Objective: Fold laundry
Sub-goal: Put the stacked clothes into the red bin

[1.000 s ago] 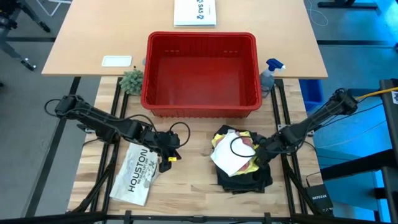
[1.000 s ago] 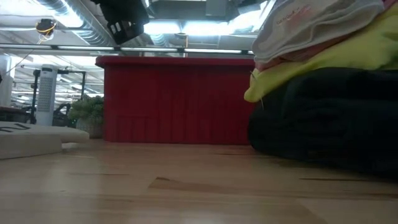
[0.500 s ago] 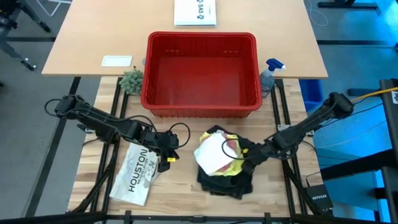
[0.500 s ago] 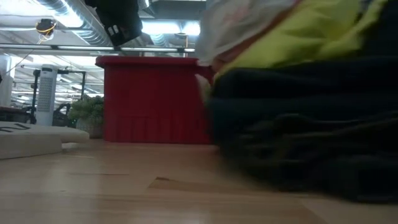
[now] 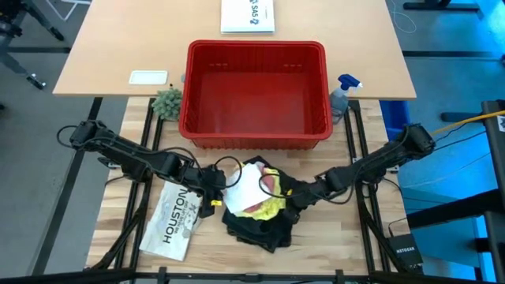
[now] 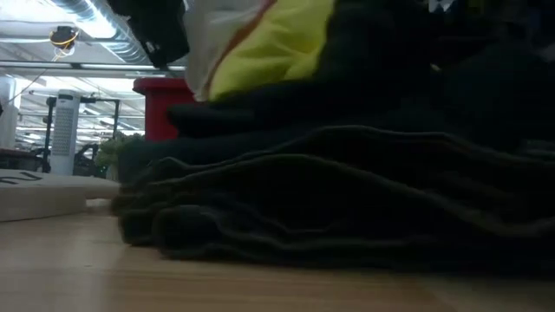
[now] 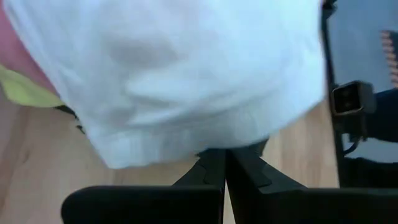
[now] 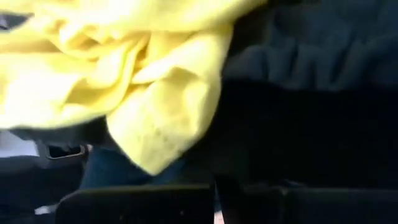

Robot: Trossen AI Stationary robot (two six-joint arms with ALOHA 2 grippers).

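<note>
Tabletop wood bears the laundry pile [image 5: 256, 207] (white cloth uppermost) between both closed grippers, left [image 5: 215, 195] and right [image 5: 293, 202].

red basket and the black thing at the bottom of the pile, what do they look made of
Red basket: looks like rigid plastic, slightly glossy, with ribbed, slotted walls. Black garment: soft matte fabric, possibly cotton or knit; it lies in limp, rounded folds.
</note>
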